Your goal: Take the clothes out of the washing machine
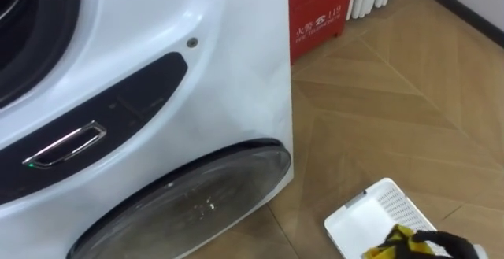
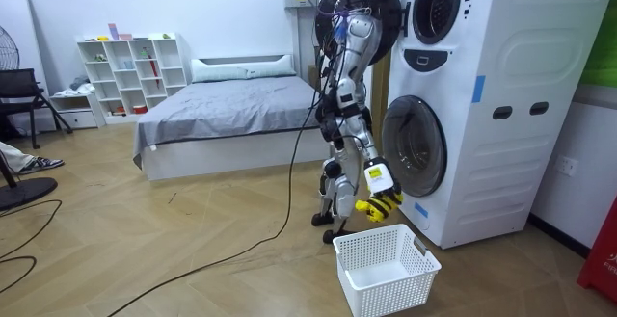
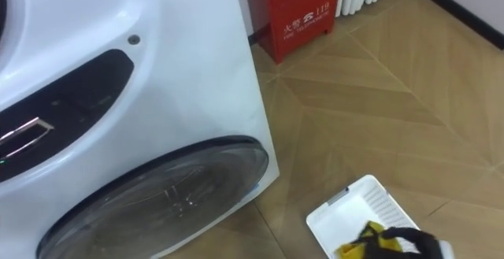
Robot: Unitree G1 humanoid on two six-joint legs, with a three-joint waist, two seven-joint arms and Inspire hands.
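Lowered right hand (image 1: 442, 243) clutches yellow cloth (image 1: 390, 247).

I can read "火警 119": white characters stand on the red cabinet (image 1: 319, 11) beside the washing machine (image 1: 197, 78), the smaller print too blurred to make out.

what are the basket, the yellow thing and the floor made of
Basket: likely white plastic, matt, its walls a moulded grid of holes. Yellow cloth: soft fabric, bunched in the right hand. Floor: wood or wood-look laminate, herringbone planks, slight sheen.
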